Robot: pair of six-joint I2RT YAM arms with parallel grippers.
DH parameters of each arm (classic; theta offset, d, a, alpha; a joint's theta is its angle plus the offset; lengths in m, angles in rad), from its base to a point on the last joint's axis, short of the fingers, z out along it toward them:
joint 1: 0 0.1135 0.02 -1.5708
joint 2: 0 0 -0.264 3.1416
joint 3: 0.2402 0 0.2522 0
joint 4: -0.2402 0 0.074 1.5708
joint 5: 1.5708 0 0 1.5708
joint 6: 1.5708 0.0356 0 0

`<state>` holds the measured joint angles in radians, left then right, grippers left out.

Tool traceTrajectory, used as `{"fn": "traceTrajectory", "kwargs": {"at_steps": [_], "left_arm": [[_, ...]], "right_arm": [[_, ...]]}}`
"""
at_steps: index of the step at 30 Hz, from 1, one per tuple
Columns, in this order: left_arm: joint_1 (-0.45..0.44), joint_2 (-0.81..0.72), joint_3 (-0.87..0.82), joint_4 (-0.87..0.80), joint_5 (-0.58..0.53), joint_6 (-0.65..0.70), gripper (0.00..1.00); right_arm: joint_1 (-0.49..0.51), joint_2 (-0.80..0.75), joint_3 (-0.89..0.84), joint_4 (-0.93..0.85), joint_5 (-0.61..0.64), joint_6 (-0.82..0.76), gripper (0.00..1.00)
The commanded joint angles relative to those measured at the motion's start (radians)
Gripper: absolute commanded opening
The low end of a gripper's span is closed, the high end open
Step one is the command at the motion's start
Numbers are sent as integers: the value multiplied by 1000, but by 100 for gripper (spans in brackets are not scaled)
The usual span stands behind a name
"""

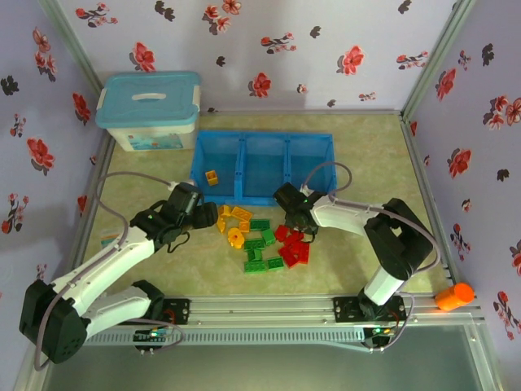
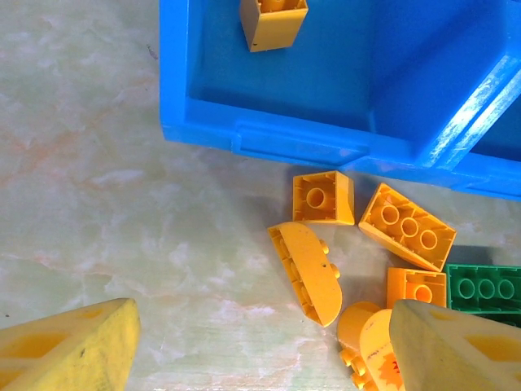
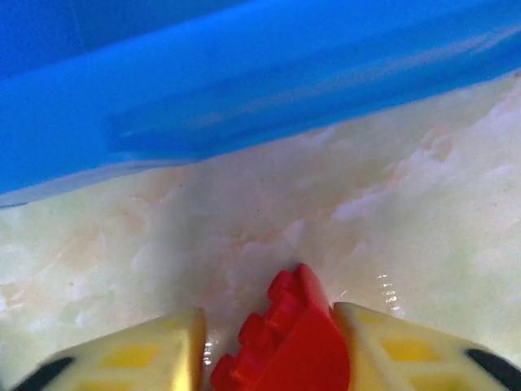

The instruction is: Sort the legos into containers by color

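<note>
Marbled tabletop [image 1: 370,167] | left fingers [image 2: 65,346] wide | right fingers [image 3: 407,350] touching red lego [image 3: 286,346]

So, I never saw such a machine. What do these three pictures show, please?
Two white-and-black robot arms stand on a pale table. One picture looks down from above; the others come from cameras on each wrist. A long bright-blue plastic tray with three compartments holds one orange-yellow brick in its left compartment. Small studded plastic bricks, orange-yellow, green and red, lie in front of it. A white, pale-blue-lidded storage box stands behind. The open left gripper holds nothing; a red brick sits between the fingers of the right gripper.
</note>
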<state>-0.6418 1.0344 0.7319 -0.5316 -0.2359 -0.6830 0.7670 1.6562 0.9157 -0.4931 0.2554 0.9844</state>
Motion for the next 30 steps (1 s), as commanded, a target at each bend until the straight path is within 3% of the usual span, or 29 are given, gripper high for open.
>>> {"fn": "traceTrajectory", "kwargs": {"at_steps": [1, 7, 20, 30], "left_arm": [[-7, -5, -13, 6, -29, -18, 80], [-8, -7, -14, 2, -31, -20, 80], [-37, -49, -27, 14, -31, -3, 80], [-111, -124, -96, 26, -38, -49, 80]], "right_arm": [[9, 12, 26, -6, 39, 19, 34], [11, -8, 20, -34, 64, 27, 23], [76, -168, 181, -245, 226, -35, 22], [53, -4, 452, -311, 202, -217, 24]]}}
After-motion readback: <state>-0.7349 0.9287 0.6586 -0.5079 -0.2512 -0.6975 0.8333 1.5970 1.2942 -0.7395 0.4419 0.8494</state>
